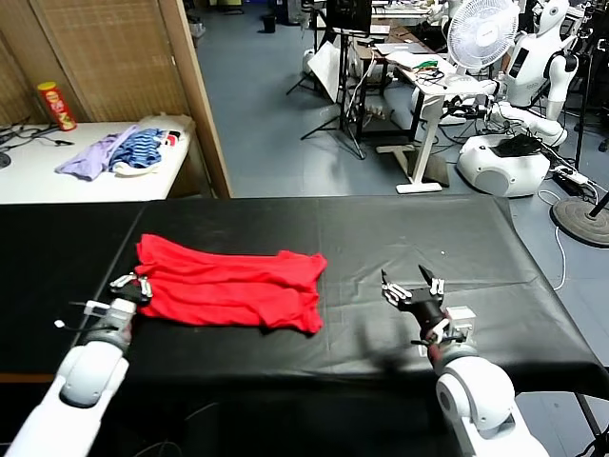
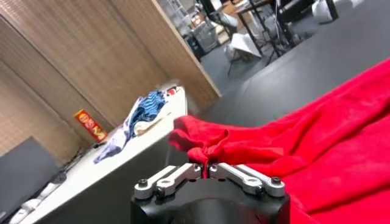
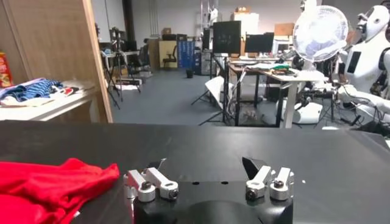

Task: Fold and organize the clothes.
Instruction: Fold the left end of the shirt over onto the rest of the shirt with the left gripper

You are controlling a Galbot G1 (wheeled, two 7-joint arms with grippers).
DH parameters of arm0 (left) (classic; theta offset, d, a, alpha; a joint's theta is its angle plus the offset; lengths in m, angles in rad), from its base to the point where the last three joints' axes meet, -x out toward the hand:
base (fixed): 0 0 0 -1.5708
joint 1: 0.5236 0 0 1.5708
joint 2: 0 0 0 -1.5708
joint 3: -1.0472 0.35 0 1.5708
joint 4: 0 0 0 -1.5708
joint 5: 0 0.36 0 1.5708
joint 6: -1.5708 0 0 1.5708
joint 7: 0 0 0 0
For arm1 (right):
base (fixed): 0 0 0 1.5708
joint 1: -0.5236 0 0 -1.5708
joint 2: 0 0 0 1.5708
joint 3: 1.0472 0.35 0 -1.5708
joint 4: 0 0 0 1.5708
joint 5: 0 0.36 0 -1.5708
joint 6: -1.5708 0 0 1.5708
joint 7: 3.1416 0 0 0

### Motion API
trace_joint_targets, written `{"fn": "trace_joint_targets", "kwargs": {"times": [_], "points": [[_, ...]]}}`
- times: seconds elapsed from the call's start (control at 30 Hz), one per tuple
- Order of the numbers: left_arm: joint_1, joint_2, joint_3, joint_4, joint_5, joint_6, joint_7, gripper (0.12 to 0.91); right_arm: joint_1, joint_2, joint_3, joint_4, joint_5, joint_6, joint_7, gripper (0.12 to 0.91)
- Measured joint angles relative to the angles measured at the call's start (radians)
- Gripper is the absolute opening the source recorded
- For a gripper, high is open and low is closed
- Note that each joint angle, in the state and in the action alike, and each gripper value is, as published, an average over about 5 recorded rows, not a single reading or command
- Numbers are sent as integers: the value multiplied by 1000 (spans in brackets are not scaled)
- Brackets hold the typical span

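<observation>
The red T-shirt (image 1: 233,286) lies folded lengthwise on the black table (image 1: 400,233), left of centre. My left gripper (image 1: 133,283) is at the shirt's left edge, shut on a pinch of red cloth (image 2: 204,155); in the left wrist view the shirt (image 2: 317,134) spreads away beyond the jaws. My right gripper (image 1: 412,284) rests open on bare tabletop to the right of the shirt, nothing between its fingers. In the right wrist view the right gripper (image 3: 207,164) is wide apart and the shirt's right end (image 3: 58,185) lies off to one side.
A white side table (image 1: 57,176) at the back left holds a lilac and blue-striped clothes heap (image 1: 119,152) and a red-yellow can (image 1: 57,105). A wooden partition (image 1: 195,86) stands behind. A fan (image 1: 482,33) and another robot (image 1: 523,105) are beyond the table's far right.
</observation>
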Motion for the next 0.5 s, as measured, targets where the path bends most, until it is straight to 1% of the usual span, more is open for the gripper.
{"fn": "trace_joint_targets", "kwargs": {"times": [0.07,0.13,0.2,0.3,0.4,0.5], "points": [[4,-9,20,-33,-33,28,-10,151,-9,2,6,5,-3,0,0,798],[0,-31,53,-75,-89,64,-28,151,-19,4,13,10,-6,0,1,798],[-11,-62,93,-118,-166,105,-56,151,-30,7,22,16,-11,0,2,798],[-37,-117,157,-168,-311,158,-109,151,-47,13,37,26,-18,0,3,798],[-72,-178,214,-187,-452,189,-159,151,-61,17,50,34,-23,-1,4,798],[-108,-241,262,-188,-536,199,-188,151,-72,19,61,41,-26,-2,5,798]]}}
